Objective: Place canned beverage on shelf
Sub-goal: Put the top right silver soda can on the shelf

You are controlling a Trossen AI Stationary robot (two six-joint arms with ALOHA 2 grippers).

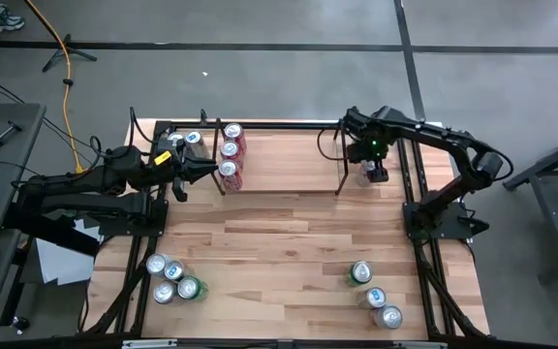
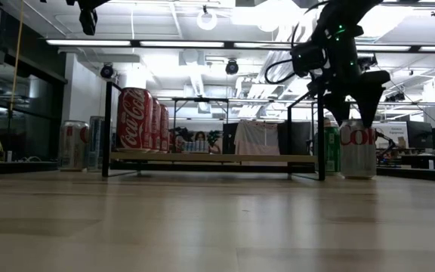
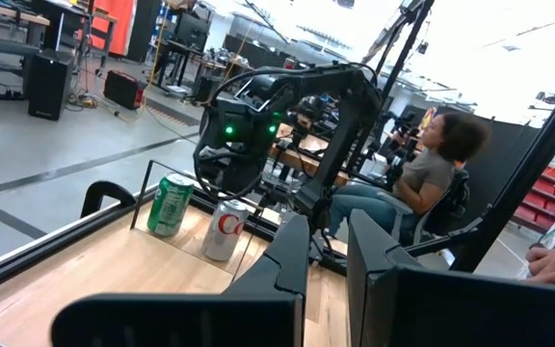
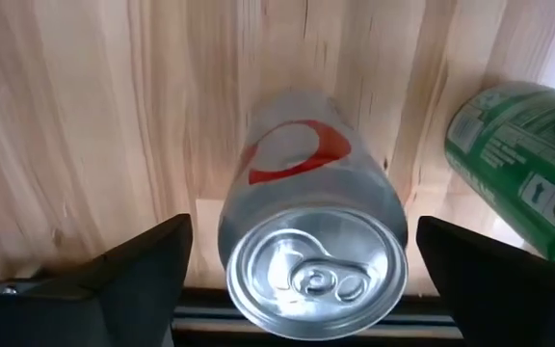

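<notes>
Beside shelf point(image 1: 279, 155) right end | right tool point(image 4: 302, 253) spread above silver can point(image 4: 311, 231)

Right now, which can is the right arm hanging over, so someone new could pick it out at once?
Find the shelf at the table's far edge, then look just outside its right end, under the right gripper with its jaws open. Two cans stand there: it is the silver can with a red mark, not the green can beside it.
</notes>
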